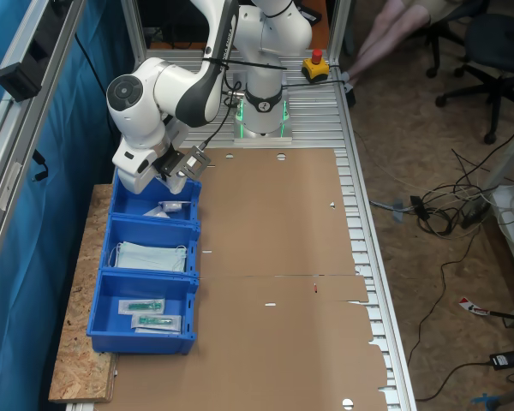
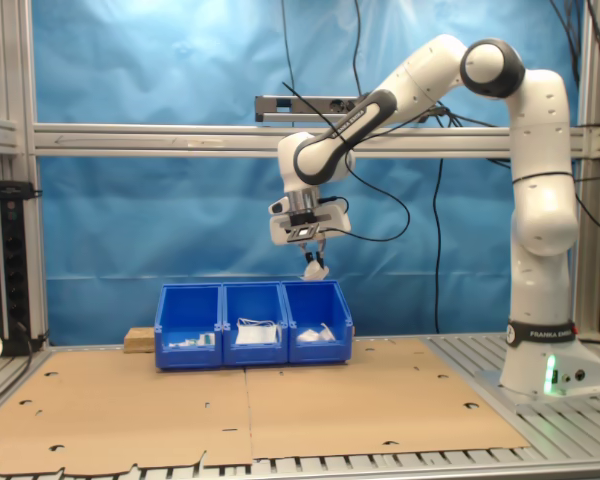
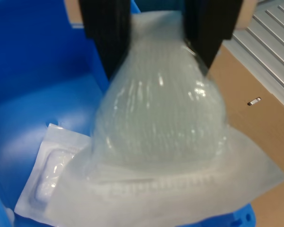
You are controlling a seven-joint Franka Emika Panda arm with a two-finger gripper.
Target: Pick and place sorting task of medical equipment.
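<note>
A soft white packet (image 3: 161,137) is clamped in the hand (image 2: 313,262); it is held above a blue bin (image 2: 318,318) where another packet (image 3: 47,175) lies.

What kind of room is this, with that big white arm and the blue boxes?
Most likely a robotics lab or test cell: a white robot arm bolted to an aluminium-frame table, blue curtain walls, and loose cables and office chairs on the floor beside it.
</note>
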